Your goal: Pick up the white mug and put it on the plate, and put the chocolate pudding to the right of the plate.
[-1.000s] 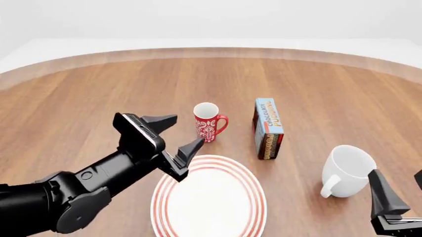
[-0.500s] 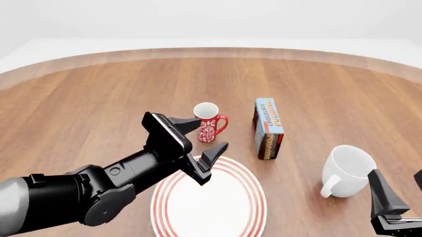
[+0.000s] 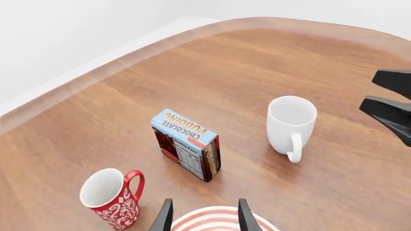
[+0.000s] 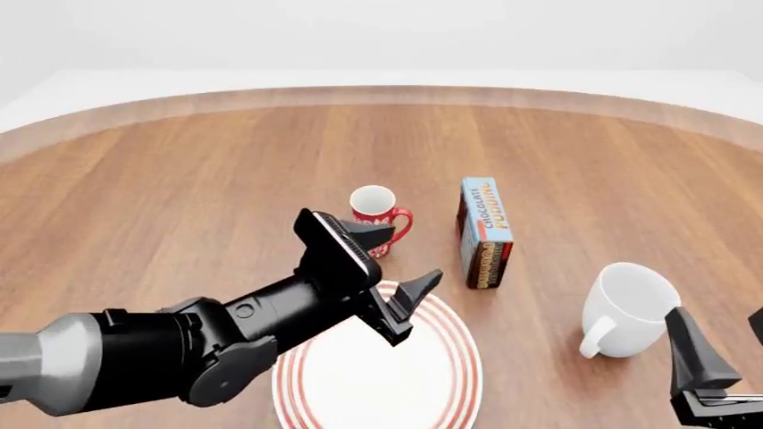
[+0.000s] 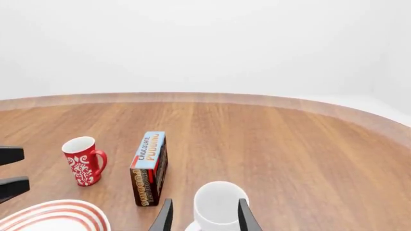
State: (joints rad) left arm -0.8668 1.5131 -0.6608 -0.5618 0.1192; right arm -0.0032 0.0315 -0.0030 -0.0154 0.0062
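Observation:
The white mug (image 4: 630, 308) stands upright on the table at the front right, handle toward the near side; it also shows in the left wrist view (image 3: 290, 122) and the right wrist view (image 5: 218, 209). The plate (image 4: 435, 375) lies at the front centre, also in the wrist views (image 3: 212, 222) (image 5: 55, 216). The chocolate pudding (image 4: 485, 231) box stands on edge behind the plate's right side (image 3: 186, 144) (image 5: 149, 166). My left gripper (image 4: 415, 253) is open and empty above the plate's far rim. My right gripper (image 4: 716, 315) is open and empty, just near and right of the white mug.
A red mug with white pattern (image 4: 379, 214) stands behind the plate, left of the pudding box and partly behind my left gripper's upper finger. The round wooden table (image 4: 179, 179) curves away at the back. My left arm (image 4: 179, 349) covers the plate's left part.
My left arm has swung right and forward, from beside the plate's left rim to over the plate's far rim. The right gripper and all objects have not moved.

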